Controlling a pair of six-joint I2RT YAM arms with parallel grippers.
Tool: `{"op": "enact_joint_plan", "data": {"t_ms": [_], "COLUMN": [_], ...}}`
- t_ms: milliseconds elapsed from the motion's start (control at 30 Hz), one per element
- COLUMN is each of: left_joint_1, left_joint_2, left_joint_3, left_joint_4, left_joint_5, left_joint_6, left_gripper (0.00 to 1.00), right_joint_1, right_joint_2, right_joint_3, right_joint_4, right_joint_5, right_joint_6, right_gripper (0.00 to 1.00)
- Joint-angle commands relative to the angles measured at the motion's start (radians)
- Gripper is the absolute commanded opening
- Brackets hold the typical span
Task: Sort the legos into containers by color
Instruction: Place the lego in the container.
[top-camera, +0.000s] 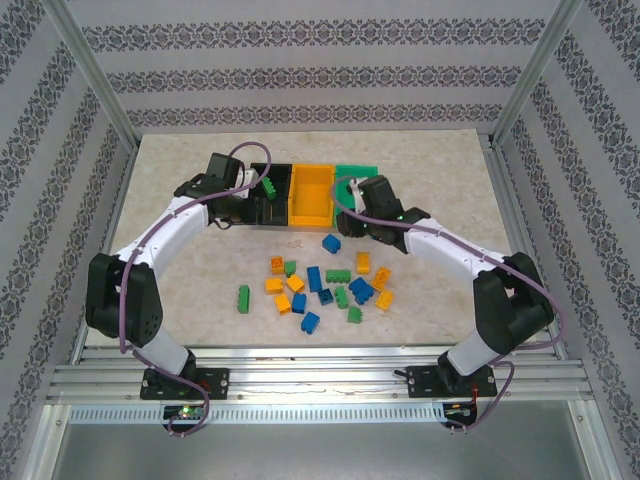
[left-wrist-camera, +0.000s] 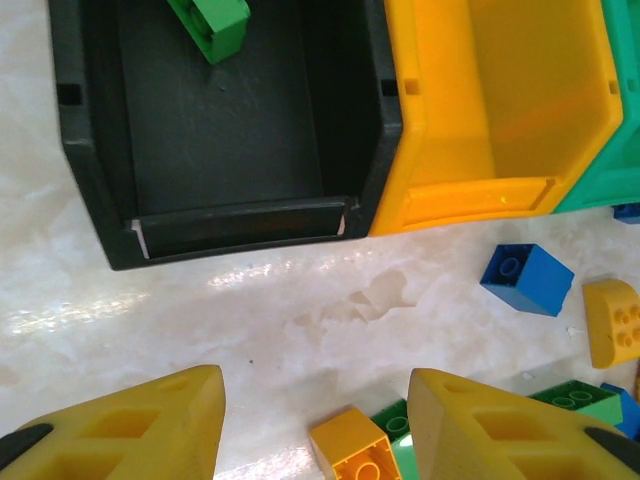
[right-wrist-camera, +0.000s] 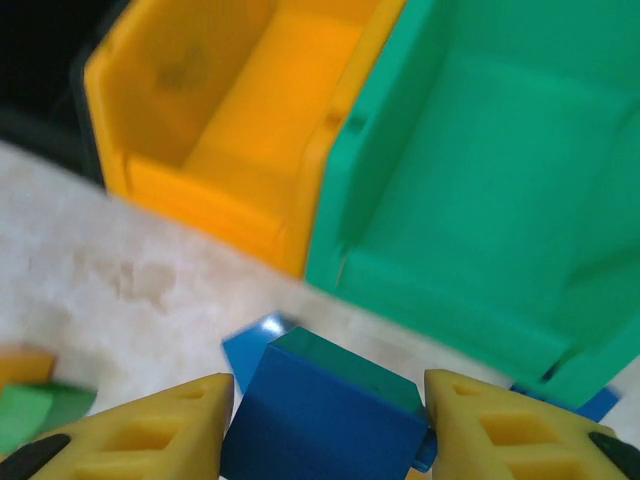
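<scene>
Yellow fingers (right-wrist-camera: 150, 435) of the right tool (right-wrist-camera: 325, 425) are clamped on a blue brick (right-wrist-camera: 320, 415), close to the front wall of the green bin (right-wrist-camera: 480, 180). The orange-yellow bin (right-wrist-camera: 250, 110) is joined to it on the left. The left tool (left-wrist-camera: 315, 420) stands wide and holds nothing, over the surface (left-wrist-camera: 150, 300) in front of the black bin (left-wrist-camera: 90, 150). A green brick (left-wrist-camera: 212, 25) shows at that bin's far end. Loose legos (top-camera: 320, 285) in green, blue and orange lie scattered on the surface between the arms, near the bins.

Bright light, glare on the table (left-wrist-camera: 120, 310), right-wrist view blurred.
</scene>
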Motion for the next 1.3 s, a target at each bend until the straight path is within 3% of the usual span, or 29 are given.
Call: {"op": "enact_joint_plan", "data": {"t_ms": [0, 433, 700, 833, 967, 1100, 1267], "left_joint_1": [0.013, 0.012, 0.013, 0.014, 0.013, 0.013, 0.013], "left_joint_2": [0.017, 0.023, 0.033, 0.037, 0.040, 0.043, 0.043], "left_joint_3": [0.010, 0.016, 0.025, 0.025, 0.028, 0.031, 0.032], "left_joint_4": [0.049, 0.039, 0.025, 0.028, 0.022, 0.020, 0.024], "left_joint_5": [0.068, 0.064, 0.068, 0.079, 0.085, 0.084, 0.094], "left_joint_6": [-0.026, -0.022, -0.012, -0.013, -0.013, -0.010, -0.009], "left_gripper": [0.51, 0.51, 0.50, 0.50, 0.50, 0.50, 0.50], "right_joint_1": [-0.046, -0.098, -0.022, 0.001, 0.012, 0.024, 0.030], "right_joint_2": [0.045, 0.166, 0.241, 0.315, 0.360, 0.334, 0.251], "right_joint_3": [0.085, 0.218, 0.314, 0.393, 0.443, 0.425, 0.348], "right_joint_4": [0.003, -0.013, -0.018, -0.036, -0.053, -0.048, -0.050], "right_joint_5": [-0.024, -0.056, -0.072, -0.086, -0.091, -0.072, -0.071], "right_joint_6": [0.021, 0.019, 0.016, 0.027, 0.027, 0.015, 0.007], "right_gripper": [0.45, 0.45, 0.46, 0.49, 0.61, 0.67, 0.66]}}
